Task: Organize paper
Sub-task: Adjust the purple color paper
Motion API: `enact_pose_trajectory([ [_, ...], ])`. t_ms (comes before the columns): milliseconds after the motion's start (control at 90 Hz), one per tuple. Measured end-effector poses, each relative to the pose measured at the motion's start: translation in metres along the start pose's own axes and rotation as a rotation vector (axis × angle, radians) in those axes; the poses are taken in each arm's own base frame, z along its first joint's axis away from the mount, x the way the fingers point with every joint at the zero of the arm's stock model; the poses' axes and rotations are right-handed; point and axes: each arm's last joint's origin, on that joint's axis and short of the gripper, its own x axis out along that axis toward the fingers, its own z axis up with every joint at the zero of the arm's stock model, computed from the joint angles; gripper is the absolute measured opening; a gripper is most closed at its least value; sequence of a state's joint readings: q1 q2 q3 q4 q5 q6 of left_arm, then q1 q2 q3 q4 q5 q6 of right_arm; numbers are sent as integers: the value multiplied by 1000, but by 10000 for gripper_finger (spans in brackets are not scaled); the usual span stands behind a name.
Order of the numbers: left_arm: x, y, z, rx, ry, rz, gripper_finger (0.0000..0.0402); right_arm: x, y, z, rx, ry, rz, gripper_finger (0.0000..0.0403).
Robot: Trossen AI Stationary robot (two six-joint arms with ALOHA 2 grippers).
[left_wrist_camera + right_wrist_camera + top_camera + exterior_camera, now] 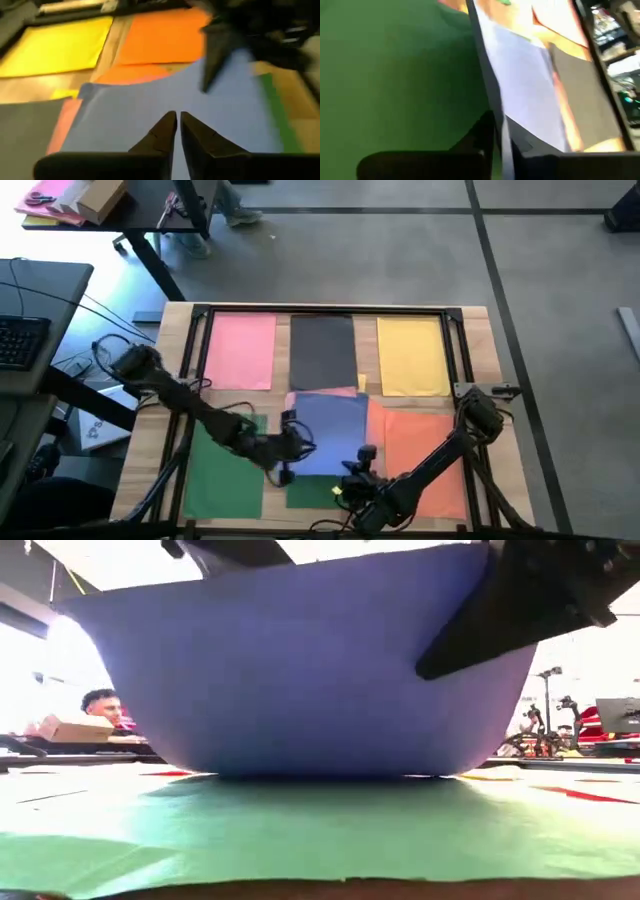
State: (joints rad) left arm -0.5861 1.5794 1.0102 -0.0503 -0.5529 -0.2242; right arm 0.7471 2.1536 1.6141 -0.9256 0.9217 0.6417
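Note:
A blue sheet of paper (330, 420) lies in the middle of the table, its near part raised by my right gripper. My left gripper (291, 442) is shut above it, holding nothing, and my right gripper (362, 458) is shut on its right edge. In the low view the blue sheet (300, 670) sags like a bowl down to the green sheet (300, 830) under it. Its far end rests on other sheets, among them a pink edge (335, 392). My left gripper's closed fingers are over the blue sheet, coming level from the table's left. That side is lifted off the table. My right gripper pinches the right edge (515, 105) near the near corner, coming from the table's right. The paper curves up to my right gripper's hold.
Pink (240, 350), dark grey (322, 350) and yellow (412, 355) sheets lie along the far side. An orange sheet (425, 460) lies near right and a green sheet (225, 475) near left. A dark frame (320, 309) borders the table. A person (100, 705) is beyond the table.

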Motion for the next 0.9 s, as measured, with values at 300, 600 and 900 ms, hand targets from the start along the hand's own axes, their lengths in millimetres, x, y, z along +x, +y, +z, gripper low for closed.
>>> enact_pose_trajectory([
  [300, -38, -58, -27, 87, 56, -165, 110, -41, -38, 7, -142, 145, -153, 0],
  [600, 9, -97, -86, 200, 147, -139, 146, -73, -20, -19, -214, 387, 65, 0],
  [900, 18, -101, -98, 430, 157, -160, 173, -86, -3, -49, -151, 436, 66, 3],
])
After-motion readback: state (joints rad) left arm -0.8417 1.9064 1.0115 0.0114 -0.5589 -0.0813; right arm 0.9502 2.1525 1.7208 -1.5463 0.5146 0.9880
